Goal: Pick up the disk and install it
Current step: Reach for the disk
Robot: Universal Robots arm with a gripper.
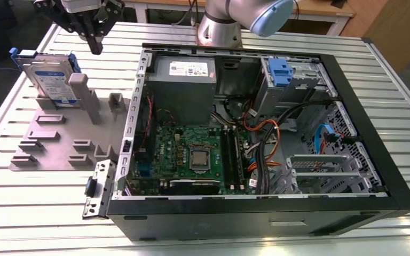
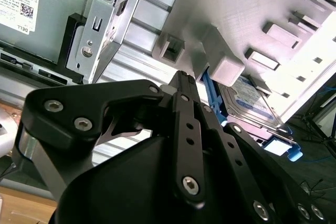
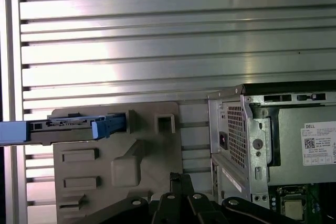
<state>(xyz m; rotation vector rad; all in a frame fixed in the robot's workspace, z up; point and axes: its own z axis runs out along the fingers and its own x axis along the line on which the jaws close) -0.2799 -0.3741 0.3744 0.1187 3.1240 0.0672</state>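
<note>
The disk (image 1: pixel 48 77) stands on edge in a slot of a grey holder (image 1: pixel 55 144) at the exterior view's far left, its white-and-blue label facing out and a blue carrier frame around it. The first wrist view shows the disk (image 3: pixel 68 127) edge-on, and the second wrist view shows its labelled face (image 2: pixel 249 100). My gripper (image 1: pixel 96 49) hangs above the table just to the exterior view's right of the disk, apart from it. Its black fingers (image 2: pixel 182 85) point down, shut with nothing between them. Its tips (image 3: pixel 181 179) hover over the holder.
An open computer case (image 1: pixel 397 160) lies on the slatted metal table (image 1: pixel 20 213), right of the holder. Inside are a grey power supply box (image 1: pixel 183 74), a motherboard (image 1: pixel 190 154), cables and a bare blue bracket (image 1: pixel 279 72) in the drive bay. The arm's base (image 1: pixel 219 29) stands behind the case.
</note>
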